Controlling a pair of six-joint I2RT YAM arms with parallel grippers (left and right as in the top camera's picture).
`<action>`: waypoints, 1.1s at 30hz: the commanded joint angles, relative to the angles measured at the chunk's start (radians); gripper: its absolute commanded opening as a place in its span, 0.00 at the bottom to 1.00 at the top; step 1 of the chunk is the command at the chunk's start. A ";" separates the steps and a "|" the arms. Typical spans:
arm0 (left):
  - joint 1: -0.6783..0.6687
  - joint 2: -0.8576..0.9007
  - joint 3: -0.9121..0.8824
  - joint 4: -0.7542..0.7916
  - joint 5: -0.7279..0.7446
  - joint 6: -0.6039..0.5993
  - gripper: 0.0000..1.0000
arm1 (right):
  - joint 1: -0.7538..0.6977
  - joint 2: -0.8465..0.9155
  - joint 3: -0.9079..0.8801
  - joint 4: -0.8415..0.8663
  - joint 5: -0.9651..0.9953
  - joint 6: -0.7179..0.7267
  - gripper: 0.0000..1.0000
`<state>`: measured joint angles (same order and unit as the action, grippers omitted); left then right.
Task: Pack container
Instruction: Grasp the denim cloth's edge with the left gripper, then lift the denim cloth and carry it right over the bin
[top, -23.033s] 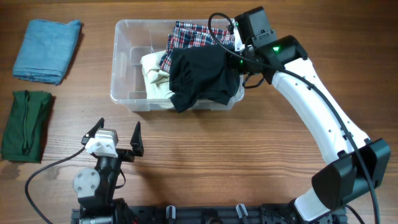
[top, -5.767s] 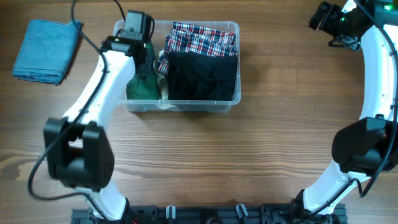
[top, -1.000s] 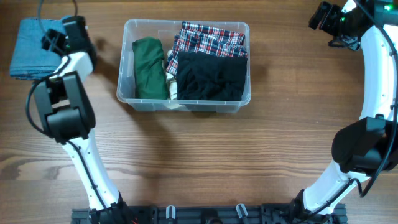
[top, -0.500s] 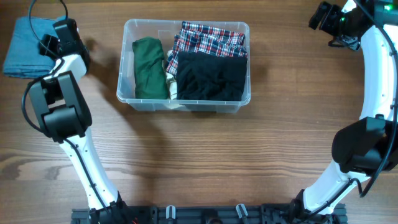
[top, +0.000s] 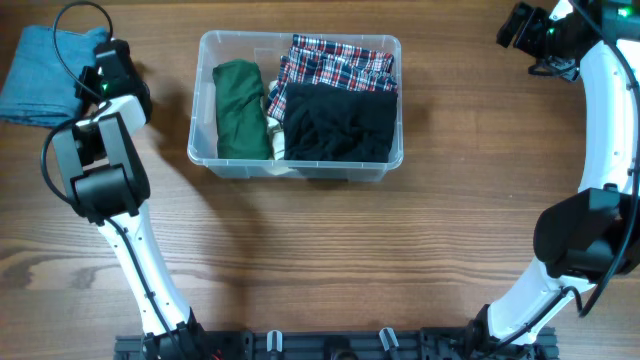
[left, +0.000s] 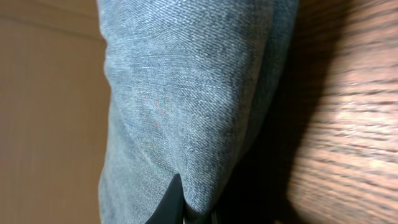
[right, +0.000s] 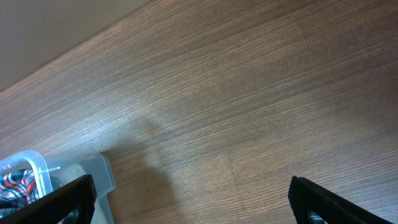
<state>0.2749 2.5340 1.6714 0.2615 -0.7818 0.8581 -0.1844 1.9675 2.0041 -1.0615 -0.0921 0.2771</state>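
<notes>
The clear container (top: 300, 172) stands at the table's upper middle. It holds a folded green garment (top: 240, 110), a plaid one (top: 335, 62) and a black one (top: 335, 125). A folded blue denim-like cloth (top: 40, 88) lies at the far left. My left gripper (top: 90, 84) is at the cloth's right edge and shut on it. In the left wrist view the blue cloth (left: 186, 93) runs down the middle of the frame, with a fold pinched in the left gripper (left: 189, 214). My right gripper (top: 515, 28) stands open at the far right, over bare wood, with nothing in it.
The right wrist view shows the right gripper (right: 193, 199) spread wide over bare wood, with one corner of the container (right: 37, 171) at lower left. A cream item (top: 277, 140) peeks out between the green and black garments. The table's left edge runs close to the blue cloth.
My left gripper has gone from open to shut on the blue cloth's edge, and the cloth has shifted and bunched a little. The right arm has moved to the far right.
</notes>
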 joint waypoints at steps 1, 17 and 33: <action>0.037 0.131 -0.074 0.021 -0.138 -0.036 0.04 | 0.005 0.005 -0.003 0.003 0.010 0.014 1.00; -0.084 -0.129 -0.073 0.079 -0.215 -0.134 0.04 | 0.005 0.005 -0.003 0.003 0.010 0.014 1.00; -0.207 -0.336 -0.073 0.069 -0.317 -0.142 0.04 | 0.005 0.005 -0.003 0.003 0.010 0.014 1.00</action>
<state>0.0700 2.2921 1.5902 0.3180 -1.0103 0.7452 -0.1844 1.9675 2.0041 -1.0615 -0.0921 0.2771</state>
